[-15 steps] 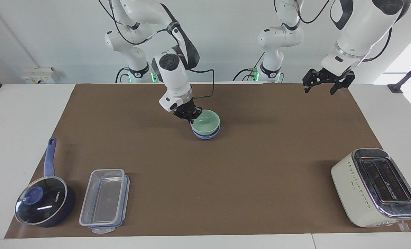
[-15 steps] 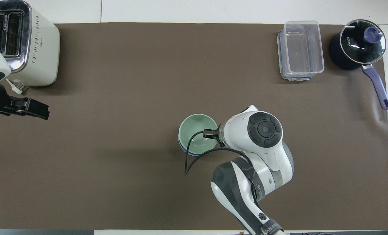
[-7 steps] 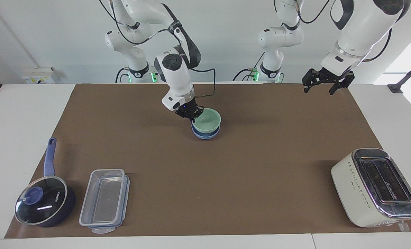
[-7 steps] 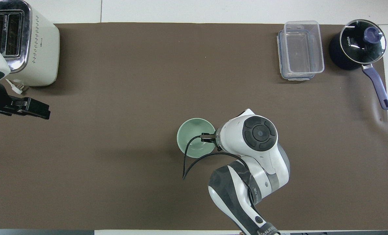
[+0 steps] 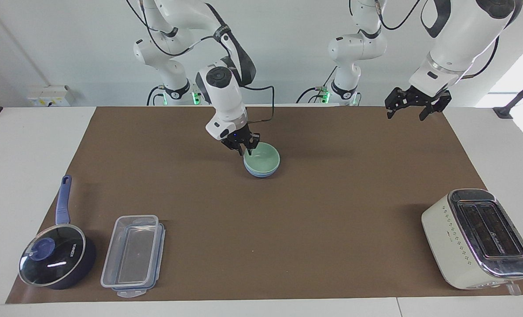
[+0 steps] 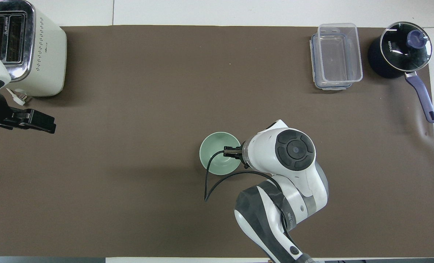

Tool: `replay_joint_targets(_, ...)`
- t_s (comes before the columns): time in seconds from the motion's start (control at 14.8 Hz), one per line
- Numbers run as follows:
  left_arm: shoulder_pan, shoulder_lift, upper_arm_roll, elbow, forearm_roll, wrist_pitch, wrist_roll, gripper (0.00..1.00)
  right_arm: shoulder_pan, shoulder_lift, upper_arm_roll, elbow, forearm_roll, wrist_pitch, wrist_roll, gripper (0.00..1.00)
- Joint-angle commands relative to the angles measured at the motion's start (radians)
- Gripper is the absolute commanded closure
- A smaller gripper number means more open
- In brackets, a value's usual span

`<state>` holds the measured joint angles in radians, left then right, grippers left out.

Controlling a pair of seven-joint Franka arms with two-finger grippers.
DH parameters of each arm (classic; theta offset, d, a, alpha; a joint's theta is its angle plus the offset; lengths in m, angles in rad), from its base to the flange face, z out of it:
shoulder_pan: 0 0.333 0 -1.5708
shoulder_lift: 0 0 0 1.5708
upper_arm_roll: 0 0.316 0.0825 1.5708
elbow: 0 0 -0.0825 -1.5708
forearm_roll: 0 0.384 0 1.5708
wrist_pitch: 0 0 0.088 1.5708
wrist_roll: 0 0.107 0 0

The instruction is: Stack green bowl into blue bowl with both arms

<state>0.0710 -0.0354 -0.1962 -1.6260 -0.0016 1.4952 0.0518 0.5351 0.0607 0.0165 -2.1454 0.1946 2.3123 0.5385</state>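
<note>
The green bowl sits nested in the blue bowl on the brown mat, in the middle of the table's width and nearer to the robots. Only the blue bowl's lower band shows under it. In the overhead view the green bowl hides the blue one. My right gripper is open at the green bowl's rim, on the side toward the right arm's end; it also shows in the overhead view. My left gripper is open and empty, raised over the mat's edge at the left arm's end, waiting.
A cream toaster stands at the left arm's end, farther from the robots. A clear lidded container and a dark blue saucepan with a glass lid stand at the right arm's end, also farther out. A black cable hangs from the right wrist.
My right gripper let go of the green bowl's rim and opened. The green bowl settled lower and level into the blue bowl. The left arm has barely moved.
</note>
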Motion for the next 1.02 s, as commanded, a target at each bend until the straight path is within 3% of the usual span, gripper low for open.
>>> replay_joint_targets(0.0, -0.007, -0.021, 0.003, -0.020, -0.017, 0.013, 0.002, 0.00, -0.084, -0.080, -0.004, 0.027, 0.020, -0.117, -0.032, 0.00)
replay_joint_targets(0.41, -0.002, -0.023, 0.003, -0.021, -0.017, 0.010, 0.000, 0.00, -0.277, -0.208, -0.009, 0.025, -0.027, -0.286, -0.185, 0.00)
replay_joint_targets(0.95, 0.000, -0.023, 0.003, -0.023, -0.017, 0.007, -0.001, 0.00, -0.500, -0.225, -0.010, 0.039, -0.084, -0.317, -0.351, 0.00)
